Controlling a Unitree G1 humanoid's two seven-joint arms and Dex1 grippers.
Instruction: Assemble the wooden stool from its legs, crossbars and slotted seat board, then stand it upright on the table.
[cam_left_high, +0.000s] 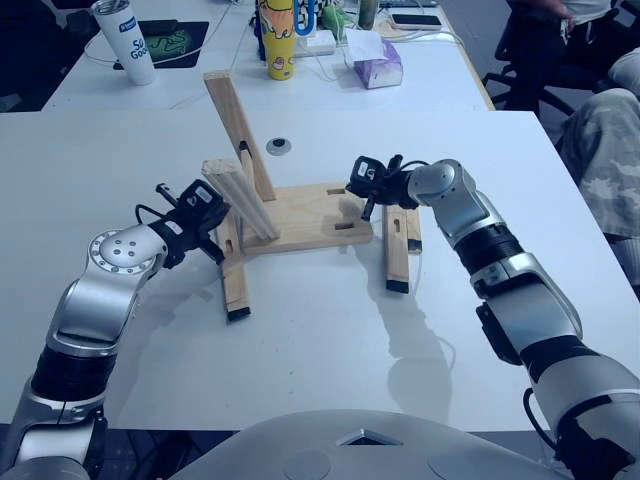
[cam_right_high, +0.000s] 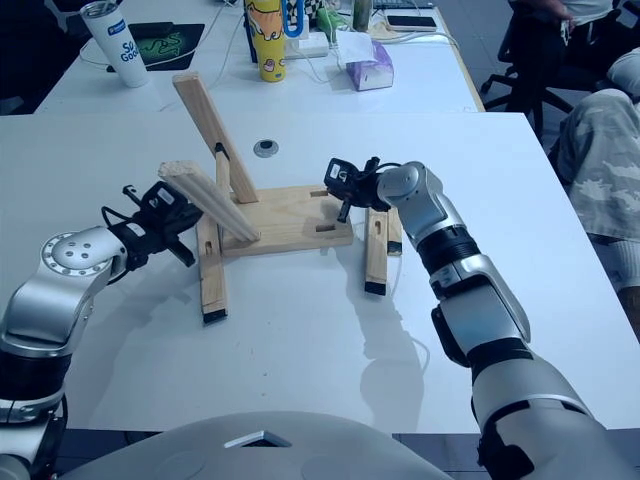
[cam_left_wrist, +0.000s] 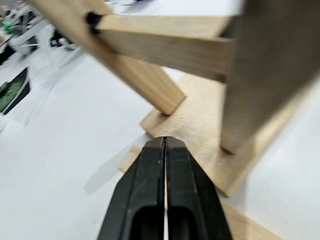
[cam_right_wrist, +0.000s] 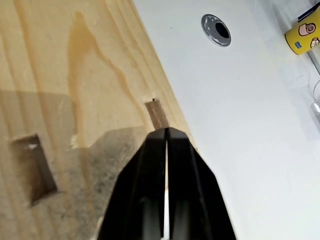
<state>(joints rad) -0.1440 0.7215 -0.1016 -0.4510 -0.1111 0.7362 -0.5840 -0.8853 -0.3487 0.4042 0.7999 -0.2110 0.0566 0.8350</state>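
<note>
stool (cam_left_high: 240, 130) half-built on the counter (cam_left_high: 330, 340)
left fingers (cam_left_wrist: 147, 170), right fingers (cam_right_wrist: 145, 165) pressed together, empty, flanking the seat (cam_left_high: 310, 215).

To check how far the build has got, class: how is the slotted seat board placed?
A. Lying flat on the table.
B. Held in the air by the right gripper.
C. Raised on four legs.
A: the seat board lies flat on the table, with empty slots showing beside the shut right gripper.

Blue lettering marks the white cup (cam_left_high: 125, 40), but none reads clearly.
</note>
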